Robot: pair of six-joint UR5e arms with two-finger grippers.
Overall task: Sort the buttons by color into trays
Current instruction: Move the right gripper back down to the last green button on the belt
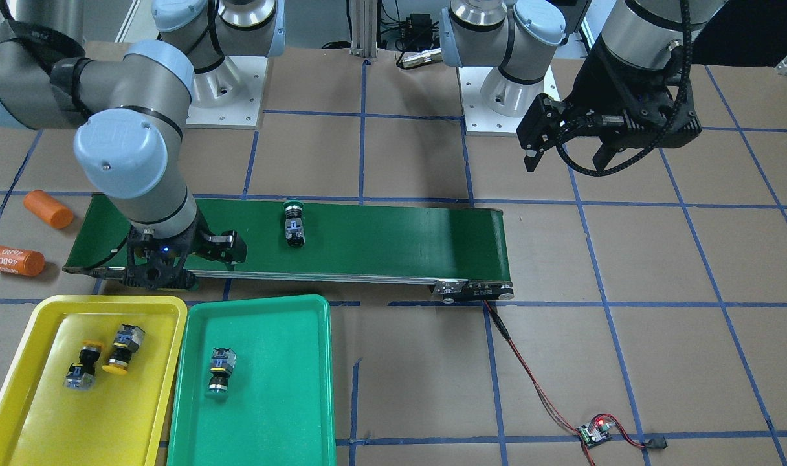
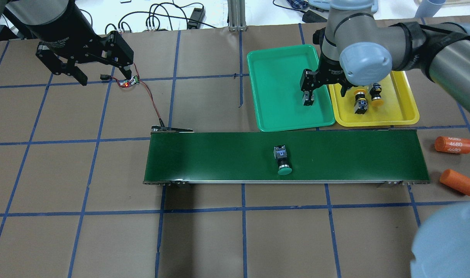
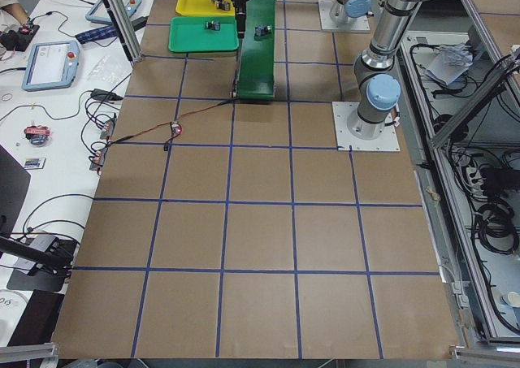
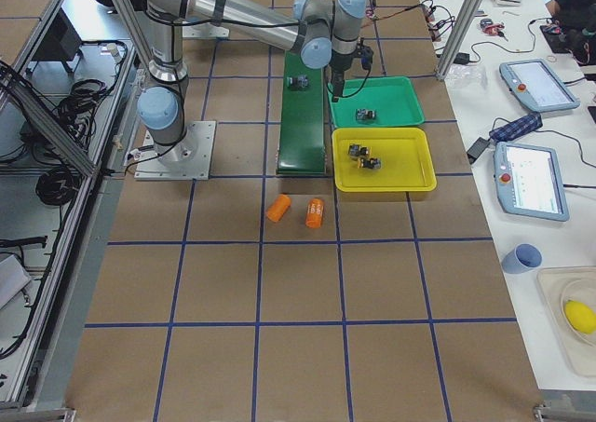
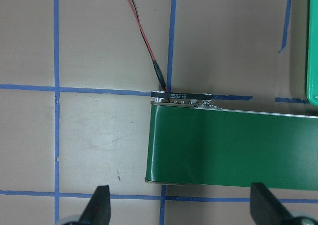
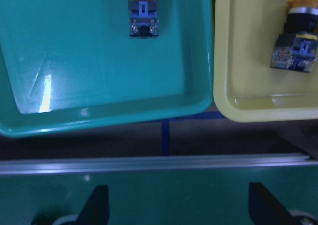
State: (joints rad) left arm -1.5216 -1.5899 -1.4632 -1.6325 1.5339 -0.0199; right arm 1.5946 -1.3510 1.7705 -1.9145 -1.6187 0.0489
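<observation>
One green-capped button (image 1: 294, 223) (image 2: 281, 158) lies on its side on the conveyor belt (image 1: 400, 239). A second green one (image 1: 220, 369) (image 6: 143, 11) rests in the green tray (image 1: 270, 414) (image 2: 273, 77). Both yellow-capped buttons (image 1: 83, 366) (image 1: 123, 349) (image 2: 360, 101) sit in the yellow tray (image 1: 31, 414) (image 2: 401, 112). My right gripper (image 1: 186, 249) (image 6: 179, 210) hangs open and empty over the belt's edge beside the trays. My left gripper (image 1: 565, 162) (image 2: 105, 77) is open and empty, raised far from the belt at the other end of the table.
Two orange cylinders (image 1: 48, 209) (image 1: 13, 261), one marked 4680, lie off the belt's end near the yellow tray. A red-black wire runs from the belt's other end to a small controller board (image 1: 594, 432) (image 2: 128, 82). Blue tape lines grid the brown table.
</observation>
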